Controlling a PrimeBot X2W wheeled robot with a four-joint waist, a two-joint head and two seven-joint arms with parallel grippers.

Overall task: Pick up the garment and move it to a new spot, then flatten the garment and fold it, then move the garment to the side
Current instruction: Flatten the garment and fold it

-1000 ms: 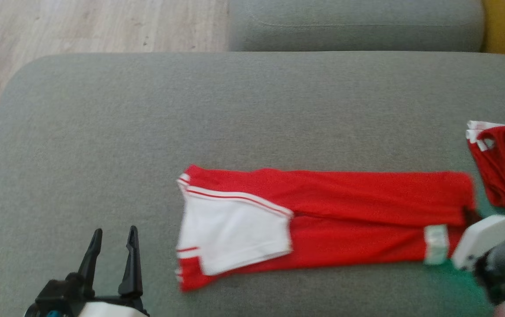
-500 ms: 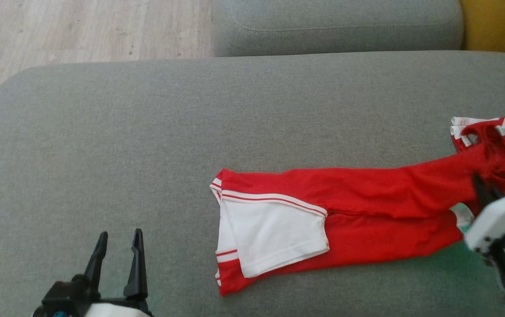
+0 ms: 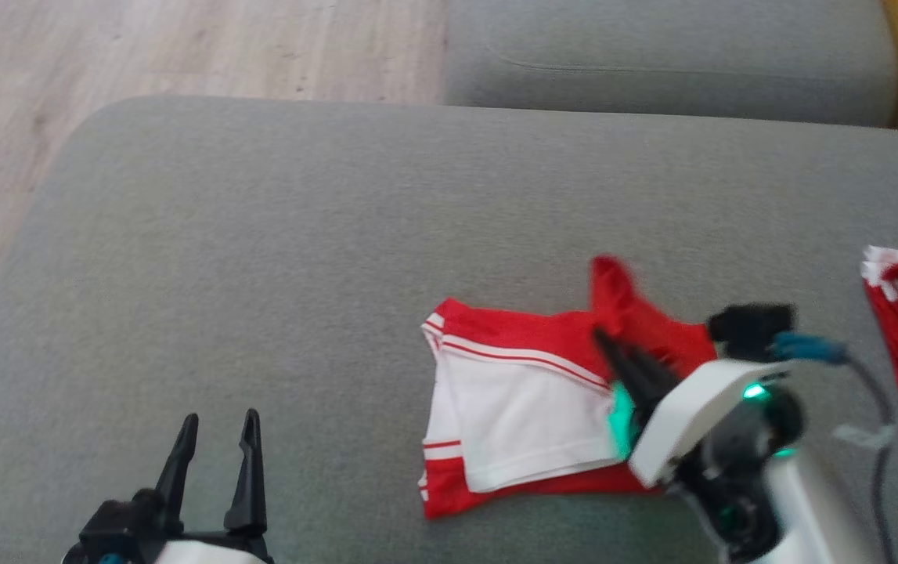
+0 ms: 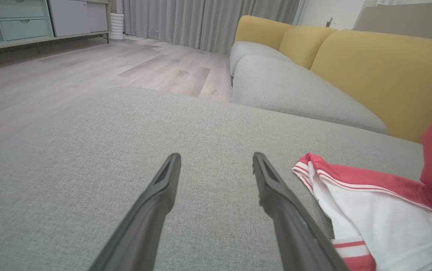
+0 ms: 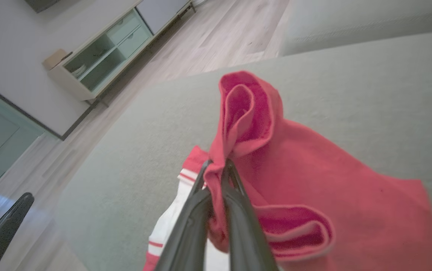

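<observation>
Right end effector (image 5: 217,167): clamped on a bunched red fold of the red-and-white sports garment (image 3: 519,392).
Left end effector (image 3: 221,417): spread open, empty, well left of it.
Garment: on the grey fabric sofa cushion (image 3: 261,258), right of middle.
Risk: thin pinch may slip; fold lands crooked or drags lower layers.
Containers: pale green shelved cabinet (image 5: 103,56) across the room; contents too blurred.

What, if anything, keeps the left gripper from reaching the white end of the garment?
Probably nothing, so yes: just grey cushion lies between the open left gripper and the white end of the garment.
</observation>
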